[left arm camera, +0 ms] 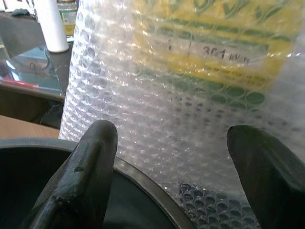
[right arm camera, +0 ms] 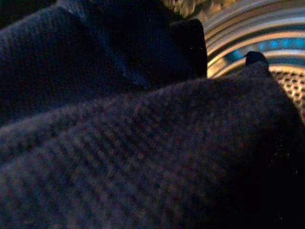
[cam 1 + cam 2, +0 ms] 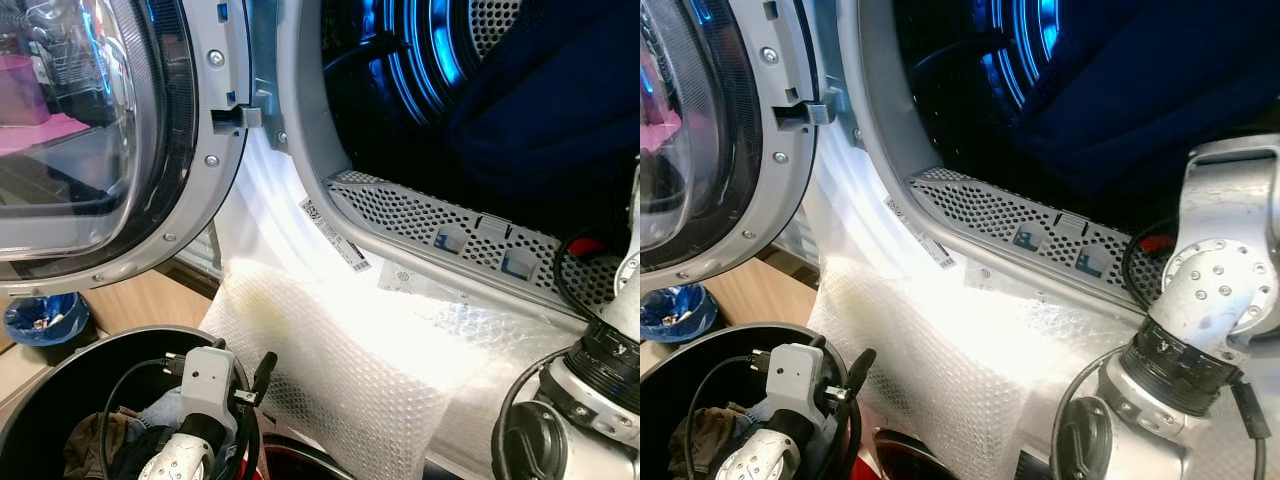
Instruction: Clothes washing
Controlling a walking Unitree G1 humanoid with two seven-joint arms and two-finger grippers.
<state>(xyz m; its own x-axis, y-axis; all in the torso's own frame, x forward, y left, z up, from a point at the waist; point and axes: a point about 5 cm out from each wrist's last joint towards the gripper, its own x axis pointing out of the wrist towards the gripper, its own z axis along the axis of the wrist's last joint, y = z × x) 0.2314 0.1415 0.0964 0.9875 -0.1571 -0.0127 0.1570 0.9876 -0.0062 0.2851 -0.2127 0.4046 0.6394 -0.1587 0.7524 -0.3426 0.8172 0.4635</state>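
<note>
The washer's round door [image 3: 100,150] stands open to the left. Inside the blue-lit drum [image 3: 420,60] hangs a dark blue garment [image 3: 540,100]. My right arm [image 3: 1220,290] reaches into the opening. In the right wrist view the knit cloth [image 2: 143,143] drapes across my right gripper [image 2: 224,52], which is shut on it inside the drum. My left gripper [image 1: 171,138] hovers open over a black basket [image 3: 100,338], with nothing between its fingers [image 1: 90,157]. Brown and dark clothes [image 3: 95,440] lie in the basket.
Bubble wrap [image 3: 330,370] covers the washer's front below the opening. A perforated grey lip [image 3: 430,215] lines the drum's lower edge. A small dark bin lined with a blue bag [image 3: 45,318] sits on the wooden floor at the left, under the door.
</note>
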